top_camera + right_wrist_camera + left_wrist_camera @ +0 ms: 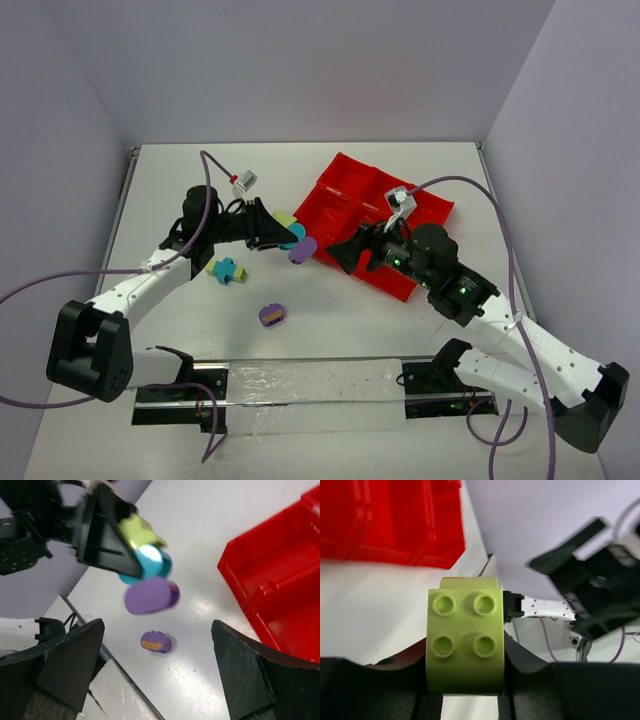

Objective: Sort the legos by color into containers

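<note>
My left gripper [283, 232] is clamped on a stack [296, 240] of green, teal and purple legos, held just beside the tray's [345, 185] left edge. My right gripper [338, 257] is spread wide with nothing in it, facing that stack. A teal lego [227, 270] and a purple lego [271, 315] lie apart on the table [180, 190].

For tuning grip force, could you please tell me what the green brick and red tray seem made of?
The green brick looks like hard moulded plastic, smooth semi-gloss: crisp round studs with soft highlights. The red tray is probably glossy plastic: bright sheen along its moulded divider walls.
</note>
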You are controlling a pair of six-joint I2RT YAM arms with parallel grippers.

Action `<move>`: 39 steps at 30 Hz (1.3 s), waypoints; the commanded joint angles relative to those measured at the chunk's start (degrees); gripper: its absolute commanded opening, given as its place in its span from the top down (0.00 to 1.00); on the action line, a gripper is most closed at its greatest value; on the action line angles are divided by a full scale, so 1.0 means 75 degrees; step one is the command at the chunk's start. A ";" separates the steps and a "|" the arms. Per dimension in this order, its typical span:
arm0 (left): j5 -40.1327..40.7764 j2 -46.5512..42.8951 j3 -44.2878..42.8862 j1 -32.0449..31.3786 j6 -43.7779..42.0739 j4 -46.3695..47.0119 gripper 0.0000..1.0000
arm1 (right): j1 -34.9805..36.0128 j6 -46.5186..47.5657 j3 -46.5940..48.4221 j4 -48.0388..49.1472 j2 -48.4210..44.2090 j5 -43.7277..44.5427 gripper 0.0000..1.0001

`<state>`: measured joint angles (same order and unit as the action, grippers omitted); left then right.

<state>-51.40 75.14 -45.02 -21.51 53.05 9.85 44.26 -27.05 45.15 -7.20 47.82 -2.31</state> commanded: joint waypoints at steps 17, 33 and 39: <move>-0.0952 -0.0189 -0.0004 0.0077 0.2363 0.4116 1.00 | -0.1084 -0.2190 -0.0618 0.3819 0.1542 -0.4377 0.13; -0.1046 -0.0381 0.0200 -0.0003 0.2349 0.4160 1.00 | -0.1084 -0.2910 -0.0334 0.5015 0.2520 -0.4489 0.30; -0.1194 -0.0448 0.0308 -0.0015 0.2248 0.4129 1.00 | -0.1077 -0.3436 -0.0407 0.6074 0.2808 -0.4774 0.47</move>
<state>-57.85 73.86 -42.63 -21.26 70.35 37.33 36.34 -50.41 40.22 29.19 68.49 -36.95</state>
